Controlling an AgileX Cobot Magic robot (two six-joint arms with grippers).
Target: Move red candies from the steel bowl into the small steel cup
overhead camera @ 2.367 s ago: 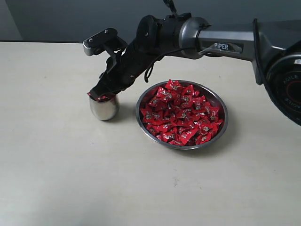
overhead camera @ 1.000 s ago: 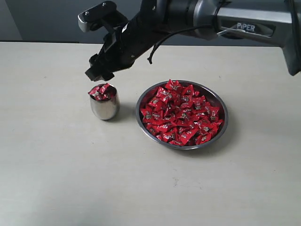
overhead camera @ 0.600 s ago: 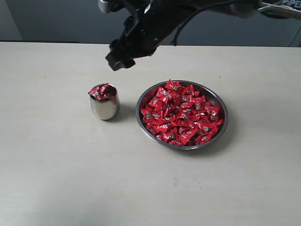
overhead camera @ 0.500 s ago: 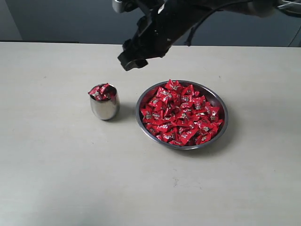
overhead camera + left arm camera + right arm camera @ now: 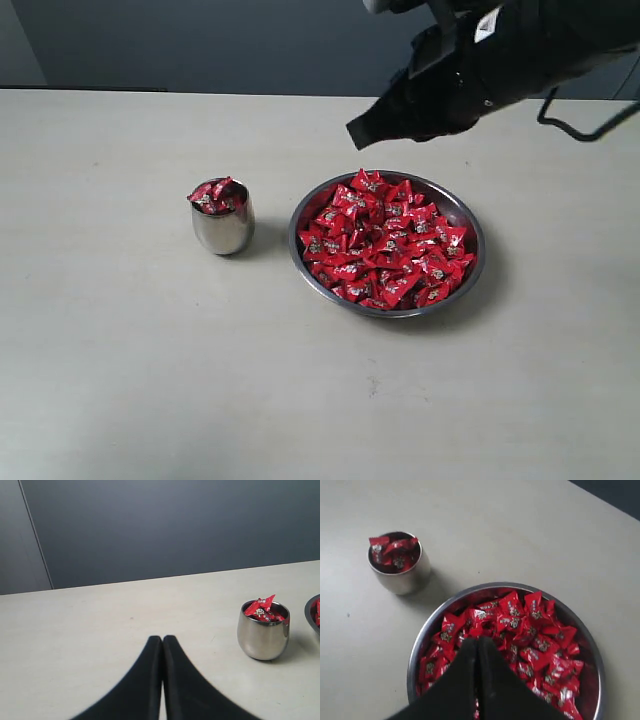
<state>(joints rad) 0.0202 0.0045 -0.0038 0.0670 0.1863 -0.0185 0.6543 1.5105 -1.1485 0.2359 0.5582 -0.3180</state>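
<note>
Exterior camera: raised, set off the table (image 5: 150, 390), tilted down across it toward the dark wall (image 5: 200, 45). Mid range; the whole work area is in frame.

Left wrist camera: low, near the tabletop, facing almost level toward that wall, with the left gripper (image 5: 161, 641) in its foreground.

Right wrist camera: high, pointing steeply down past the right gripper (image 5: 477, 641), close over the bowl (image 5: 424, 632).

Shared: the cup (image 5: 222, 230) appears in all three. The bowl is whole only in the exterior view; the right wrist view cuts off its lower part; the left wrist view catches only its edge.
</note>
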